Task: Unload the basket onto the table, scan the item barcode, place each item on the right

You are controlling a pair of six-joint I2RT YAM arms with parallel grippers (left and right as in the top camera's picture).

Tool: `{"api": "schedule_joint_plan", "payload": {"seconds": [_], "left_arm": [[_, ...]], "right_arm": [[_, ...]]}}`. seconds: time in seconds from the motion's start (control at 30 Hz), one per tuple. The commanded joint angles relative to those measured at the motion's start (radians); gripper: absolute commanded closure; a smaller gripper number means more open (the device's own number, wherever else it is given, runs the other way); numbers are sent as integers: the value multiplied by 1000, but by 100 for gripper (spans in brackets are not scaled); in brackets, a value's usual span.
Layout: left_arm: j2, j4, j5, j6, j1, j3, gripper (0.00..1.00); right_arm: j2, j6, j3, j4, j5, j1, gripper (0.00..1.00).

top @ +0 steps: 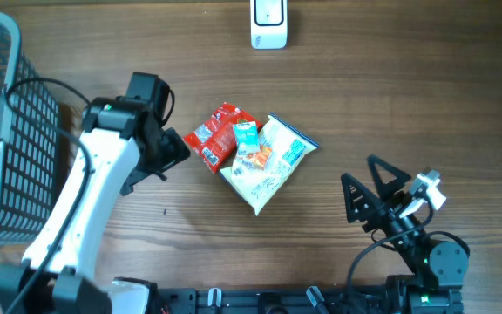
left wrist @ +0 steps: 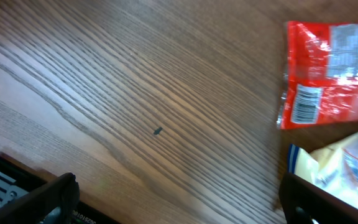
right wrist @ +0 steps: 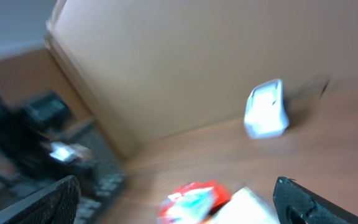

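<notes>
Where the items lie: heaped mid-surface (top: 408,87); red packet (top: 219,133) left, white bag (top: 273,166) right, teal packet (top: 246,139) on top.
Barcode (left wrist: 304,104): showing on the red packet's end, in the left wrist view.
Left hand (top: 159,166): fingers apart, holding nothing, just left of the red packet.
Right hand (top: 362,179): fingers apart, holding nothing, right of the bag, not touching.
Scanner (top: 268,24): far edge, well apart from the heap.

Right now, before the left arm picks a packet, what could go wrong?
The red packet, teal packet and white bag overlap, so the open left gripper may drag or lift two at once. The red packet's barcode sits near its edge; a grip there could cover it before the scanner.
</notes>
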Motion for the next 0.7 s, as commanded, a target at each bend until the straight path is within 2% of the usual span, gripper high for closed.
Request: {"api": "schedule_joint_plan", "payload": {"seconds": [0.0,0.07,0.13,0.2,0.27,0.47,0.57,0.6,0.67], "left_arm": [[53,3,-16,-18,-3,-3,0],[54,8,-17,-17,-3,-3,0],[54,34,-17,-17,-3,-3,0],[54,46,-17,-17,-3,-3,0],[54,49,-17,-18,-3,-3,0],[54,72,-17,-18,12,-3,0],[54,109,38,-18,119,-3,0],[54,114,72,-18,173,-3,0],[54,116,133,-17,285,-3,0]], "right_arm": [[-3,288,-1,150,-109,-2,0],[-3,247,18,333,-138,-2,0],[14,167,128,259,-150,-2,0],[70,18,262,72,-179,-2,0],[253,-260,537,-283,-225,-2,0],[819,-710,1189,-1033,-265,34,0],[1076,-800,1419,-1322,-146,144,0],[1134,-797,1448,-1345,-132,180,0],[1275,-698,1458,-1298,-140,259,0]]}}
